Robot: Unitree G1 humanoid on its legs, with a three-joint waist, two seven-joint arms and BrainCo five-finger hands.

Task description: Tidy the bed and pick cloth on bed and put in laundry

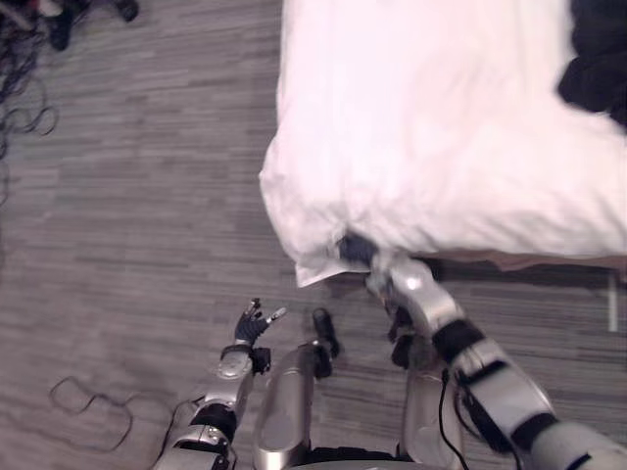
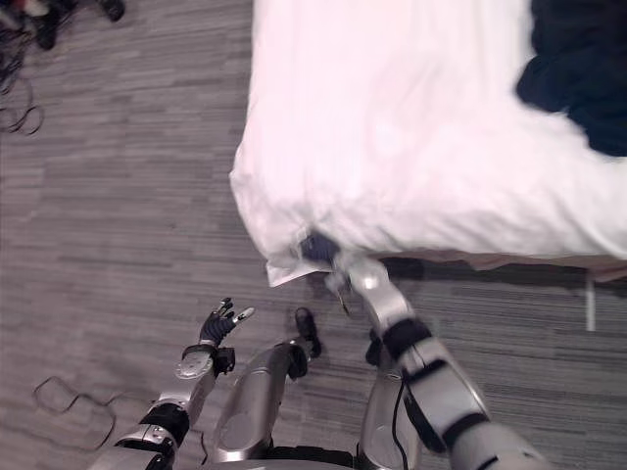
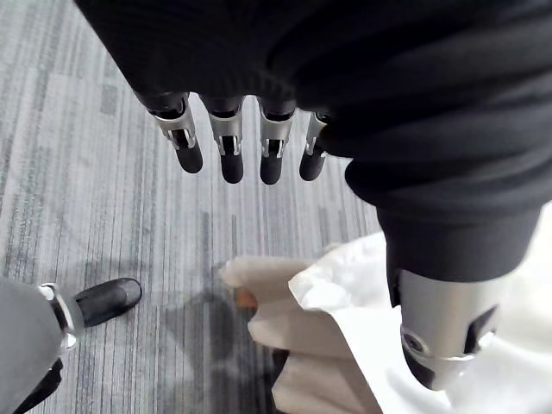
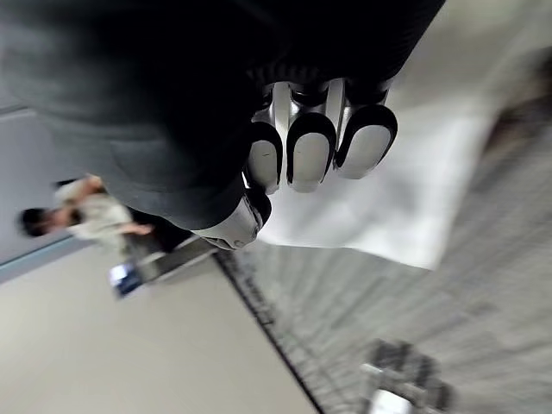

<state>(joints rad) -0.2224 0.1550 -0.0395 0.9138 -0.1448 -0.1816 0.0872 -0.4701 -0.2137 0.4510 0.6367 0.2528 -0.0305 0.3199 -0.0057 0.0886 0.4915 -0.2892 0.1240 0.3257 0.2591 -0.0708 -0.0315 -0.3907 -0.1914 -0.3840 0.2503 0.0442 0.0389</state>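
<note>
A white duvet (image 1: pixel 431 127) covers the bed. A dark cloth (image 2: pixel 578 69) lies bunched on it at the far right. My right hand (image 1: pixel 361 253) is at the duvet's near left corner, where the fabric puckers around it and a flap (image 1: pixel 315 268) hangs below. In the right wrist view its fingers (image 4: pixel 310 147) are curled, with white fabric right behind them. My left hand (image 1: pixel 251 327) hovers low over the floor, left of the bed and apart from it, its fingers (image 3: pixel 233 151) straight and holding nothing.
Grey striped carpet (image 1: pixel 137 196) stretches left of the bed. Dark cables (image 1: pixel 24 88) and a person's shoes (image 1: pixel 61 29) lie at the far left. A bed leg (image 1: pixel 613 304) stands below the mattress edge on the right.
</note>
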